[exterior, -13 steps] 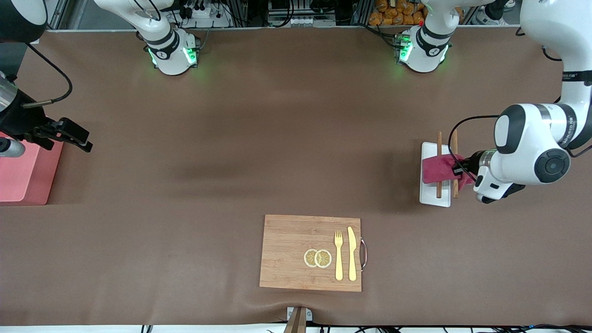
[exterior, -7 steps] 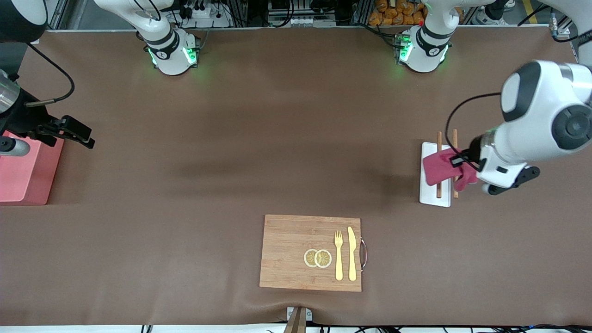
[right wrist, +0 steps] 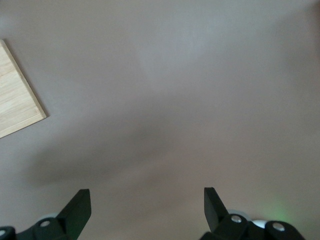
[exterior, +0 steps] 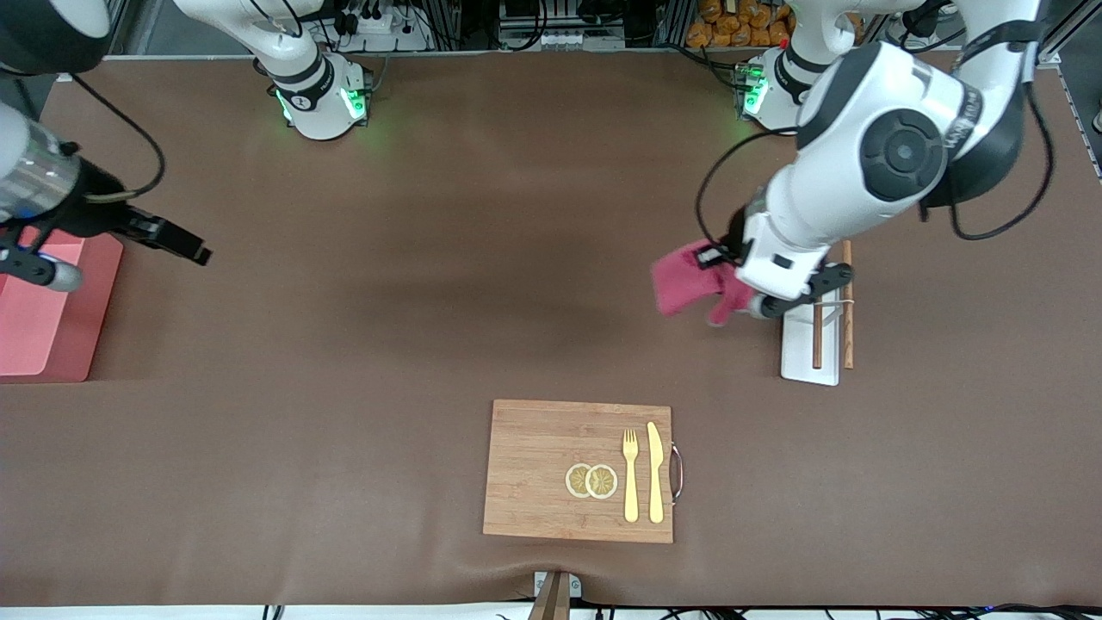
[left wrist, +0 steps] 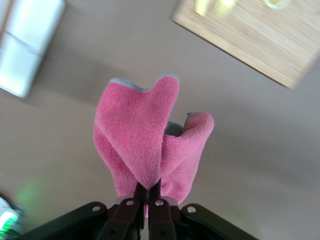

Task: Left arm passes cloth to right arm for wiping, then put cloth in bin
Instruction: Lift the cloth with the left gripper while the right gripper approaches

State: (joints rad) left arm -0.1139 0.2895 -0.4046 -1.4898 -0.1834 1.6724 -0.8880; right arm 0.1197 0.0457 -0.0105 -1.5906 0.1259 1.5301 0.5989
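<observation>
The cloth [exterior: 684, 288], a pinkish-red rag, hangs folded from my left gripper [exterior: 721, 261], which is shut on its upper edge. The gripper is in the air over the brown table, just beside the white tray toward the right arm's end. In the left wrist view the cloth [left wrist: 145, 145] droops from the shut left gripper [left wrist: 148, 192]. My right gripper [exterior: 188, 247] is open and empty over the table beside the bin [exterior: 43, 319], a pink box at the right arm's end. The right wrist view shows this gripper [right wrist: 145, 197] spread wide over bare table.
A flat white tray [exterior: 809, 366] with two wooden sticks lies at the left arm's end. A wooden cutting board [exterior: 542, 469] with a yellow fork, knife and two lemon slices lies near the front camera. Its corner shows in the right wrist view [right wrist: 17, 105].
My left arm has lifted the cloth off the white tray and carried it toward the table's middle. My right gripper has moved a little away from the bin, toward the middle.
</observation>
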